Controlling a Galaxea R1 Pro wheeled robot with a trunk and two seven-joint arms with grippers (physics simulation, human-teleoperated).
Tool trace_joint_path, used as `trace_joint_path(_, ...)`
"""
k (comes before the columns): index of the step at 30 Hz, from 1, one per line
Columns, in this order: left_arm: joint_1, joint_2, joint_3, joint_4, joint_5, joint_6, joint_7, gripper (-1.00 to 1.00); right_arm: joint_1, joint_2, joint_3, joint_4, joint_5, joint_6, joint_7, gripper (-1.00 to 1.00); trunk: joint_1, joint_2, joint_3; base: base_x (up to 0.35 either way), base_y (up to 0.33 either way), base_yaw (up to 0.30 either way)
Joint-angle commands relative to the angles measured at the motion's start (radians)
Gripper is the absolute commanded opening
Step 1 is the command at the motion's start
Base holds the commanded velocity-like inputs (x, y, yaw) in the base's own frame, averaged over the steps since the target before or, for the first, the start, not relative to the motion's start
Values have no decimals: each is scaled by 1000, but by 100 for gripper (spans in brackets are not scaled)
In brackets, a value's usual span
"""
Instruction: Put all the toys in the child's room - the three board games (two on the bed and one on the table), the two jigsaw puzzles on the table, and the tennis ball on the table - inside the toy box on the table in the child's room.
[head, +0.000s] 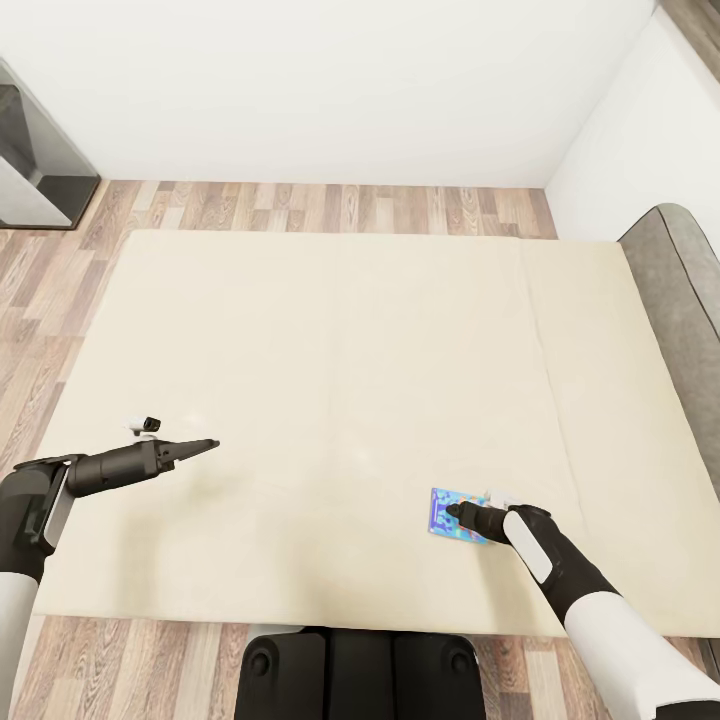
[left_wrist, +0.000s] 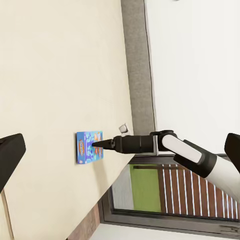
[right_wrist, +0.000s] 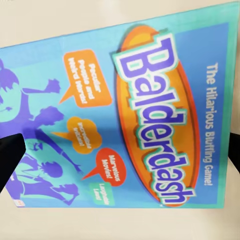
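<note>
Flat rectangular blue board game (head: 452, 515), glossy printed cardboard lettered "Balderdash", lies on smooth beige mattress of bed (head: 330, 400), near its front edge. Right claw (head: 455, 512) directly above box, fingers spread, released. Left claw (head: 205, 444), dark tapered, hovers over bare mattress; open or clenched cannot tell. Wood-plank floor (head: 300, 205) beyond.

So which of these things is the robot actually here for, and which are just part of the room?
Part of the job:
- blue board game, lying flat on the bed
- right fingers, down over that game

Just there:
- grey headboard
- wood floor
- white wall
- left fingers, over bare mattress
</note>
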Motion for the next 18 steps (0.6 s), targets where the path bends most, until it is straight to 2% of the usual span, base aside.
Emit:
trace_joint_path(1, 0, 0, 0, 0, -1, 11, -4, 100, 0, -1, 6, -2, -10, 2, -9, 100, 1, -2, -1, 0, 0, 0)
trace_joint_path(8, 0, 0, 0, 0, -1, 11, -4, 100, -1, -2, 5, -2, -10, 2, -9, 100, 1, -2, -1, 0, 0, 0)
trace_joint_path(12, 23, -23, -2, 23, 4, 17, -4, 100, 9, 21, -2, -24, 0, 17, 13, 100, 1, -2, -1, 0, 0, 0)
trace_joint_path(15, 40, -40, -1, 35, 2, 1, -4, 100, 2, 38, 5, -8, -2, 0, -4, 100, 1, -2, -1, 0, 0, 0)
trace_joint_path(18, 43, -50, -1, 36, 1, -2, -4, 100, 0, 41, 9, 9, -2, -17, -17, 100, 1, -2, -1, 0, 0, 0)
